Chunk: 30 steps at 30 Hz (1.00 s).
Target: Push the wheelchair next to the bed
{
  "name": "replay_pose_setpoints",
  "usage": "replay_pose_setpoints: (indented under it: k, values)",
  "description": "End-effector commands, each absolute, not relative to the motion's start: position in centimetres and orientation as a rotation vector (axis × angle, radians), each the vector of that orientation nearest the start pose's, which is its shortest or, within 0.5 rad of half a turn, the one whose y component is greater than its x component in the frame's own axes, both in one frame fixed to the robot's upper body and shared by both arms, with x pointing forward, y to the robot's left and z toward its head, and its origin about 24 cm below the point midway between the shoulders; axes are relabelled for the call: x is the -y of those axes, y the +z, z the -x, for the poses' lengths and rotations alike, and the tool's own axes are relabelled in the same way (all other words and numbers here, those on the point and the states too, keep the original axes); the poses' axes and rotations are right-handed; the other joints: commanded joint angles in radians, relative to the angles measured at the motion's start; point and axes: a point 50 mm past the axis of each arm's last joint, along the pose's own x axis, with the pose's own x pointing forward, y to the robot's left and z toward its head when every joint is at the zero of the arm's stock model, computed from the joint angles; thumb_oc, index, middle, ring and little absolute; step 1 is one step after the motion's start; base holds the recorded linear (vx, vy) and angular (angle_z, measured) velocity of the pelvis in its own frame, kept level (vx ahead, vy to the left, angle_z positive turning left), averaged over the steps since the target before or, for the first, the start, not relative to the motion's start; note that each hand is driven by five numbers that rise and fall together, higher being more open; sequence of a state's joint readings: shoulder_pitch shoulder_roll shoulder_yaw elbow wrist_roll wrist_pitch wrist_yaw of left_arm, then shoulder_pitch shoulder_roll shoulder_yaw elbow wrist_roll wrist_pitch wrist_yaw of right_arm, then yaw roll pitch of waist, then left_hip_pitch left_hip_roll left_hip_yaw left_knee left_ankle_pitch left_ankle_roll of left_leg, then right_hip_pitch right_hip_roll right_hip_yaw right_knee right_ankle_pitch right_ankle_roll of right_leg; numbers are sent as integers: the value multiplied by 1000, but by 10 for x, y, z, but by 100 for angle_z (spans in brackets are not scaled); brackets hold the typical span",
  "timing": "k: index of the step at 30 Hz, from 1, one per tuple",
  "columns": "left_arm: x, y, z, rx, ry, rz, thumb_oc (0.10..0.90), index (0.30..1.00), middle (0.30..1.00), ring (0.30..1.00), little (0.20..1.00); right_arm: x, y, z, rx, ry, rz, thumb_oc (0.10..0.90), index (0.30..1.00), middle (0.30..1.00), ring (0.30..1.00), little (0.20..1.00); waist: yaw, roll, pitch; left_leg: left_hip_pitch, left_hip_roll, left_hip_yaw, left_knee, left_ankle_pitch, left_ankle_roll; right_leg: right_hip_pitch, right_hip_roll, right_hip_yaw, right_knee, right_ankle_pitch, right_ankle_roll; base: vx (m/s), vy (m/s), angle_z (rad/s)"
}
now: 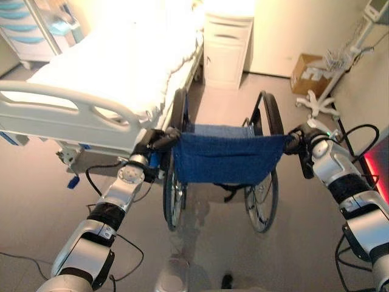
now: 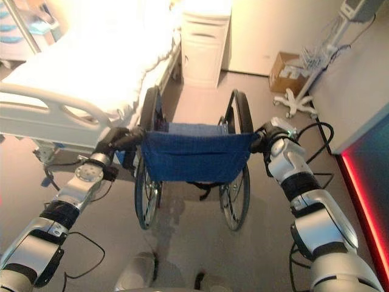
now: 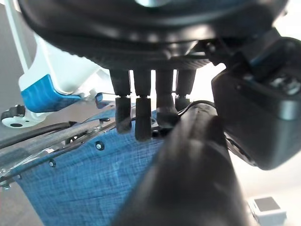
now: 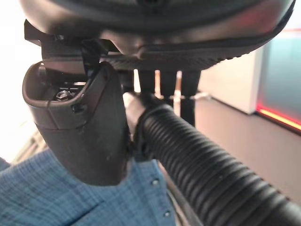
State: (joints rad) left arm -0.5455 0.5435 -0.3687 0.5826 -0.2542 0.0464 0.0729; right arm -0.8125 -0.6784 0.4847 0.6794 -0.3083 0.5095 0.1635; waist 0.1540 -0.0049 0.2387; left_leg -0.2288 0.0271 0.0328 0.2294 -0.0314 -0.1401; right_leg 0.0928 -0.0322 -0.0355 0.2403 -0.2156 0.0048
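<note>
Both hands, left hand (image 1: 153, 141) and right hand (image 1: 296, 141), grasp the wheelchair (image 1: 223, 159) handles; hospital bed (image 1: 103, 79) at ten o'clock.

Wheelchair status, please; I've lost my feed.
Left hand and right hand shut on the push handles. Wheelchair beside the bed's foot end. White cabinet stands ahead.

Bed (image 1: 109, 79) blocks left; cabinet (image 1: 228, 48) ahead; floor (image 1: 316, 201) right open

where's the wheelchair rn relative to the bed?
The wheelchair sits centre in the eye views, just off the bed's foot corner on its right side, with the white cabinet beyond; the left hand and right hand grip its handles.
</note>
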Motion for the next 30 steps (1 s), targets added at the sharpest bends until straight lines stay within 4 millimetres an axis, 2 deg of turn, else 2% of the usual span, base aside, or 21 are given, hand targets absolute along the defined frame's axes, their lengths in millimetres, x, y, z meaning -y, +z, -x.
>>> replay_pose_setpoints:
  k: [1, 2, 3, 5, 7, 8, 10, 13, 15, 16, 18, 19, 22, 23, 24, 25, 28, 29, 30]
  values:
    - [-211, 77, -347, -96, -82, -539, 400, 300, 300, 300, 300, 227, 109, -373, -479, 188, 1223, 400, 300, 300, 300, 300, 14, 6, 58, -57, -38, -26, -175, 287, 63, 170, 85, -3, -73, 62, 8, 308, 165, -73]
    - [-214, 78, -347, -100, -80, -540, 400, 300, 300, 300, 300, 228, 113, -374, -477, 196, 1224, 400, 300, 300, 300, 300, 21, 8, 49, -48, -39, -16, -190, 276, 65, 182, 80, 0, -69, 45, 13, 403, 278, -105]
    - [-217, 80, -346, -107, -81, -544, 400, 300, 300, 300, 300, 230, 116, -375, -474, 201, 1220, 400, 300, 300, 300, 300, 19, 8, 32, -29, -42, 13, -180, 221, 85, 184, 70, -2, -49, 25, 21, 439, 343, -101]
    - [-221, 76, -346, -130, -74, -529, 400, 300, 300, 300, 300, 230, 109, -374, -490, 218, 1189, 400, 300, 300, 300, 300, 13, 0, 3, -13, -47, 31, -118, 150, 119, 186, 41, -17, -16, 15, 40, 451, 348, -90]
    - [-225, 72, -345, -152, -78, -527, 400, 300, 300, 300, 300, 230, 97, -370, -519, 246, 1179, 400, 300, 300, 300, 300, 19, -18, -15, -3, -59, 23, -70, 99, 144, 184, -5, -40, 21, 68, 73, 438, 297, -39]
    - [-226, 72, -345, -159, -79, -535, 400, 300, 300, 300, 300, 230, 91, -368, -524, 253, 1178, 400, 300, 300, 300, 300, 22, -27, -23, 12, -65, 30, -63, 85, 157, 178, -33, -56, 43, 114, 100, 386, 261, -12]
    - [-226, 70, -344, -166, -76, -543, 400, 300, 300, 300, 300, 227, 83, -366, -528, 258, 1167, 400, 300, 300, 300, 300, 30, -40, -42, 39, -76, 25, -72, 79, 170, 178, -70, -69, 66, 172, 134, 372, 237, -34]
    - [-222, 71, -345, -154, -77, -550, 400, 300, 300, 300, 300, 229, 75, -363, -533, 237, 1153, 400, 300, 300, 300, 300, 43, -50, -68, 33, -91, 15, -65, 60, 190, 166, -116, -70, 129, 261, 146, 304, 205, -41]
    - [-220, 71, -345, -146, -79, -551, 400, 300, 300, 300, 300, 231, 71, -361, -534, 223, 1148, 400, 300, 300, 300, 300, 45, -48, -75, 33, -96, 5, -64, 52, 199, 153, -122, -60, 175, 283, 145, 230, 168, -11]
    - [-216, 69, -344, -139, -83, -562, 400, 300, 300, 300, 300, 236, 67, -359, -529, 206, 1131, 400, 300, 300, 300, 300, 44, -44, -84, 40, -109, -18, -71, 47, 211, 129, -110, -37, 240, 325, 144, 254, 177, 9]
    - [-215, 67, -342, -137, -82, -565, 400, 300, 300, 300, 300, 240, 64, -356, -524, 197, 1124, 400, 300, 300, 300, 300, 38, -42, -90, 49, -120, -33, -78, 41, 220, 101, -94, -19, 287, 345, 146, 267, 159, 12]
    - [-214, 62, -339, -133, -79, -563, 400, 300, 300, 300, 300, 243, 59, -352, -530, 197, 1117, 400, 300, 300, 300, 300, 28, -39, -97, 72, -130, -50, -88, 35, 228, 57, -86, -8, 320, 377, 146, 299, 126, 5]
    - [-214, 55, -334, -136, -76, -553, 400, 300, 300, 300, 300, 244, 53, -348, -545, 198, 1115, 400, 300, 300, 300, 300, -14, -32, -88, 139, -147, -78, -106, 23, 234, -57, -68, -3, 273, 356, 134, 332, 72, 19]
    - [-214, 55, -334, -136, -76, -553, 400, 300, 300, 300, 300, 244, 53, -348, -545, 198, 1115, 400, 300, 300, 300, 300, -14, -32, -88, 139, -147, -78, -106, 23, 234, -57, -68, -3, 273, 356, 134, 370, 17, 28]
    - [-214, 52, -332, -135, -82, -556, 400, 300, 300, 300, 300, 242, 53, -347, -558, 201, 1110, 400, 300, 300, 300, 300, -54, -14, -71, 210, -138, -106, -124, -5, 235, -219, -56, -5, 202, 352, 122, 393, -9, 8]
    - [-213, 52, -332, -134, -87, -559, 400, 300, 300, 300, 300, 241, 55, -347, -563, 199, 1108, 400, 300, 300, 300, 300, -74, -22, -57, 239, -151, -121, -120, -34, 239, -265, -66, -4, 153, 357, 124, 526, -25, 13]
    - [-210, 57, -337, -122, -100, -556, 400, 300, 300, 300, 300, 242, 63, -350, -578, 192, 1103, 400, 300, 300, 300, 300, -116, -41, -28, 301, -176, -169, -96, -104, 235, -328, -83, 0, -40, 376, 133, 410, -63, 68]
    - [-209, 58, -338, -120, -102, -556, 400, 300, 300, 300, 300, 242, 65, -351, -578, 190, 1104, 400, 300, 300, 300, 300, -121, -45, -28, 309, -178, -176, -93, -111, 232, -333, -87, -1, -82, 377, 136, 525, -116, 104]
    - [-203, 61, -342, -115, -111, -561, 400, 300, 300, 300, 300, 242, 75, -356, -580, 181, 1104, 400, 300, 300, 300, 300, -140, -50, -28, 340, -178, -202, -79, -144, 225, -343, -87, 2, -217, 380, 147, 438, -97, 95]
